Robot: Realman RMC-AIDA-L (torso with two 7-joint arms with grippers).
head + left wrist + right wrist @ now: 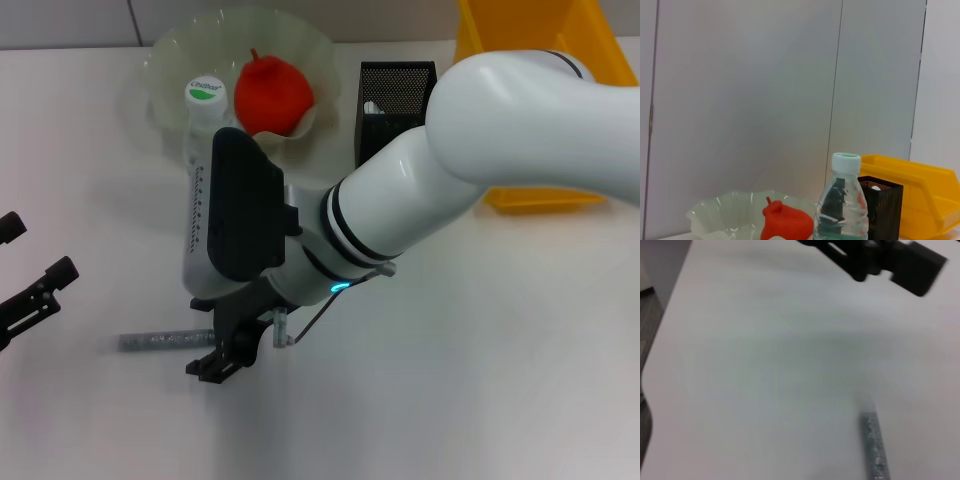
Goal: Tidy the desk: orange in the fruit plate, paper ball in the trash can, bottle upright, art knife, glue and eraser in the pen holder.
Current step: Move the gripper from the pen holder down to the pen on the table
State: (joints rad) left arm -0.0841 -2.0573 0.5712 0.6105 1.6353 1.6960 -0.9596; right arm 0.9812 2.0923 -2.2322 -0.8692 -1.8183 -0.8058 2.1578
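A thin grey stick (160, 340) lies on the white desk; it also shows in the right wrist view (875, 450). My right gripper (235, 352) is open, just above the desk at the stick's right end. A clear bottle (205, 110) with a white-green cap stands upright by the fruit plate (190, 45), which holds an orange-red fruit (272, 95). The black mesh pen holder (395, 80) has something white inside. My left gripper (35, 265) is open and empty at the left edge. No paper ball or eraser is in view.
A yellow bin (540, 30) stands at the back right behind the pen holder. My right arm (480, 140) crosses the desk's middle. In the left wrist view the bottle (840, 210), fruit (785, 222), pen holder (882, 205) and bin (925, 190) stand before a grey wall.
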